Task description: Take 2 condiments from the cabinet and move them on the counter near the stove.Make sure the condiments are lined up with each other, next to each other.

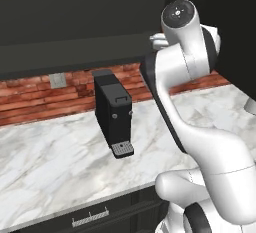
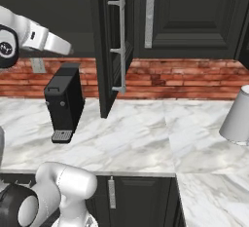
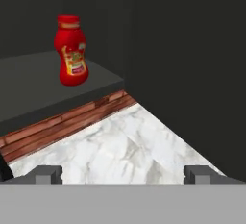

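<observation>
A red brick backsplash [image 2: 185, 79] runs along the wall, with a grey outlet plate [image 1: 57, 80] set into it in the left base view. A tall black coffee machine [image 1: 113, 112] stands upright before the bricks, and at the far right of the right base view a pale grey rounded vessel [image 2: 237, 117] sits tilted. Dark panelled doors with long metal handles [image 2: 150, 15] hang above, a dark drawer front with a metal handle [image 1: 90, 220] sits below, and the light is even and dim.
</observation>
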